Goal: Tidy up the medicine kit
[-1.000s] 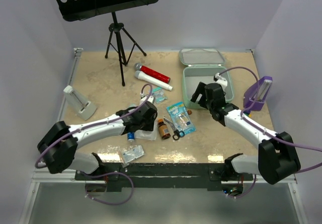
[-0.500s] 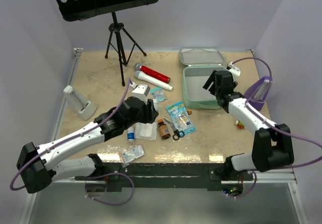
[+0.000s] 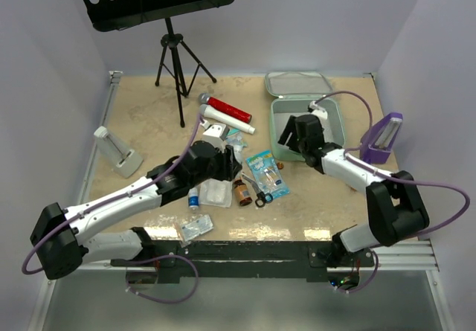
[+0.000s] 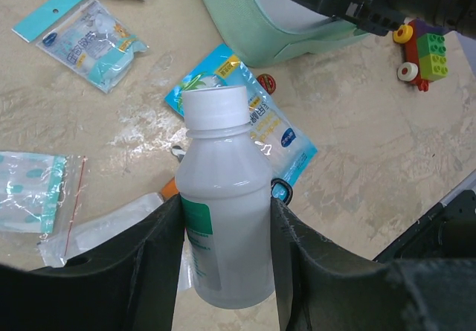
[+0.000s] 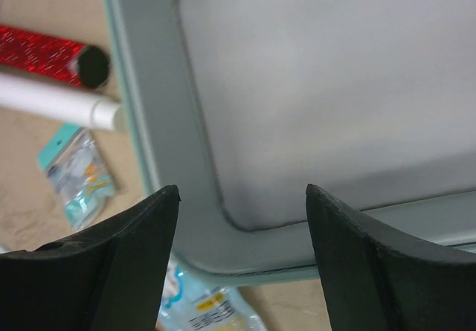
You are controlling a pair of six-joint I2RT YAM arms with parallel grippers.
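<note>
The medicine kit (image 3: 335, 126) is a mint-green box standing open at the back right, with its lid (image 3: 298, 84) lying flat behind it. My left gripper (image 3: 216, 152) is shut on a white plastic bottle (image 4: 223, 219) with a green label. It holds the bottle upright above the clutter, left of the kit (image 4: 260, 26). My right gripper (image 3: 286, 134) is open and empty, hovering over the kit's near-left corner (image 5: 223, 227). The kit's inside (image 5: 312, 85) looks bare in the right wrist view.
A blue packet (image 3: 266, 173), a brown bottle (image 3: 242, 190), scissors (image 3: 258, 195) and gauze packets (image 3: 216, 192) lie mid-table. Red (image 3: 229, 109) and white (image 3: 227, 119) tubes lie behind them. There is a purple stand (image 3: 381, 137) on the right, a tripod (image 3: 178, 63) at the back and toy bricks (image 4: 416, 45).
My right gripper has swung a little right and back to the kit's near-left corner. My left gripper, holding the bottle, has shifted slightly right towards the kit.
</note>
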